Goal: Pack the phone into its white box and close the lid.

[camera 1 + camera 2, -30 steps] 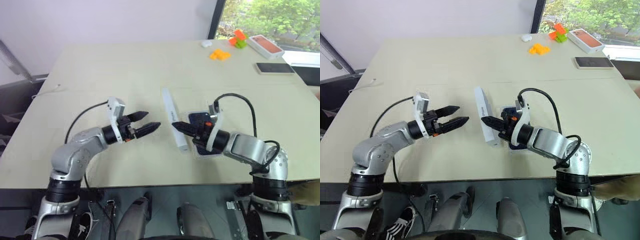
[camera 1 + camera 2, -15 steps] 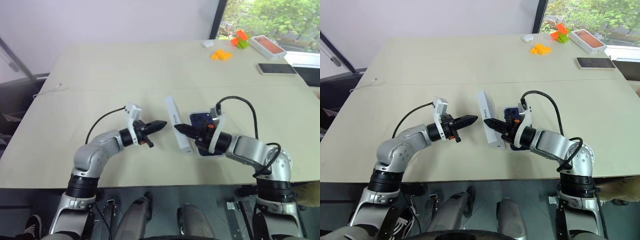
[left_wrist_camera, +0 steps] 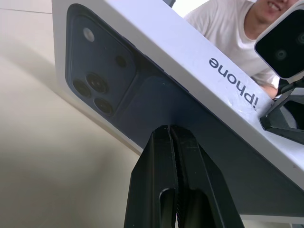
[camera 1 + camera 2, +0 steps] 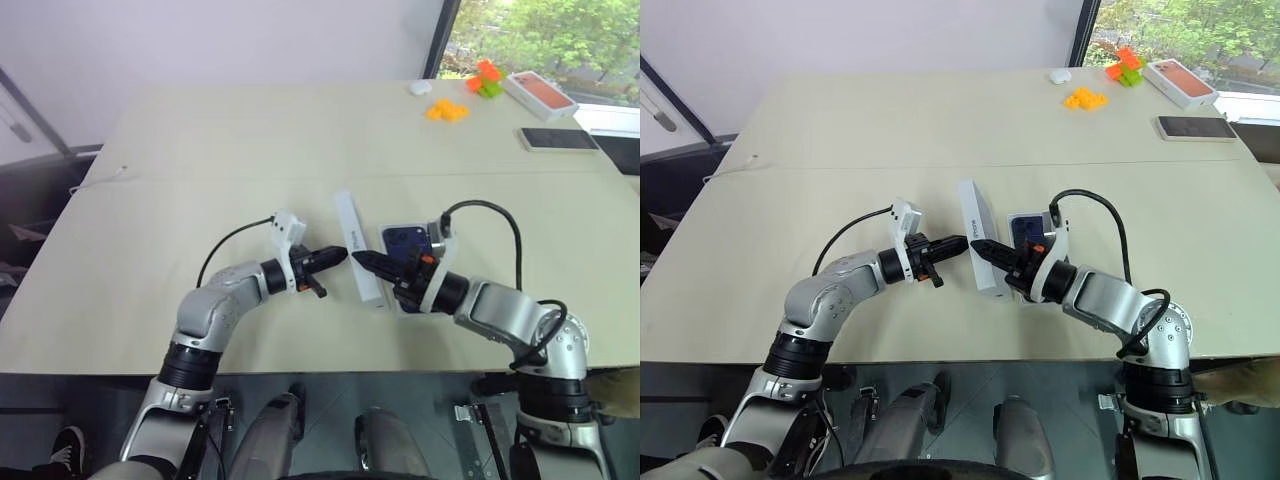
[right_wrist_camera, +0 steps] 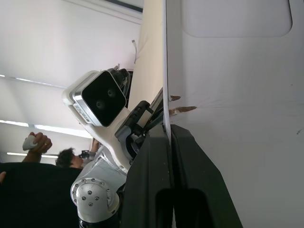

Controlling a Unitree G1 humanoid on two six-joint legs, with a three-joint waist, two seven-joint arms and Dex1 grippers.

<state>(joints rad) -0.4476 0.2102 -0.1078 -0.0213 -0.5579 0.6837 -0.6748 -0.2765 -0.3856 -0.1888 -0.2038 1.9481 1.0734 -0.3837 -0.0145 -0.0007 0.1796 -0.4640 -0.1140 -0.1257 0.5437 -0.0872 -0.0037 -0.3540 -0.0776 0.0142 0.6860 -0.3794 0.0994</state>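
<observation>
Left gripper (image 4: pixel 338 257) pressed together, tips against the outer face of the lid (image 4: pixel 357 247). Right gripper (image 4: pixel 365 262) pinching the lid's rim, holding it on edge on the tabletop (image 4: pixel 200 150). Just beside it, the phone (image 4: pixel 405 240) lying in the white box (image 4: pixel 388 302). Far off: orange pieces (image 4: pixel 441 110), black phone (image 4: pixel 557 138), orange-topped box (image 4: pixel 539 94).

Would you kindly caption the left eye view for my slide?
Right gripper holds the lid on edge beside the boxed phone; shut left gripper touches it.
</observation>
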